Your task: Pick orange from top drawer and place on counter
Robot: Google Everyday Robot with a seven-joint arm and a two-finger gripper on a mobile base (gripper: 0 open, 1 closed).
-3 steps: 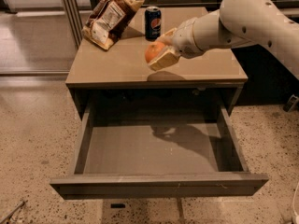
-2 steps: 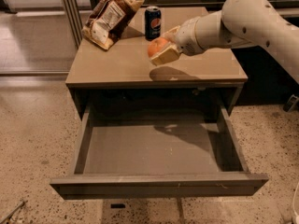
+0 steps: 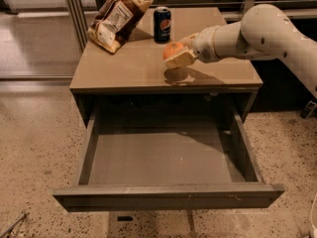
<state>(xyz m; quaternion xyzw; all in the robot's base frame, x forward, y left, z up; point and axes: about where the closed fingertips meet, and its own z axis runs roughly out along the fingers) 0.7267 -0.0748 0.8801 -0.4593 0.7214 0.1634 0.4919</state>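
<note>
Orange (image 3: 172, 49) is out of the open drawer (image 3: 168, 157) at lower centre: pick done, release left to do! The gripper (image 3: 178, 55) hovers just above the surface (image 3: 124, 68), upper centre, fingers clamped on the fruit. The arm (image 3: 262, 33) reaches in from the upper right, roughly level.

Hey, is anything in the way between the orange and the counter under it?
Nothing visible. The gripper holds the orange above a bare patch of counter; the soda can and the snack bag stand farther back.
</note>
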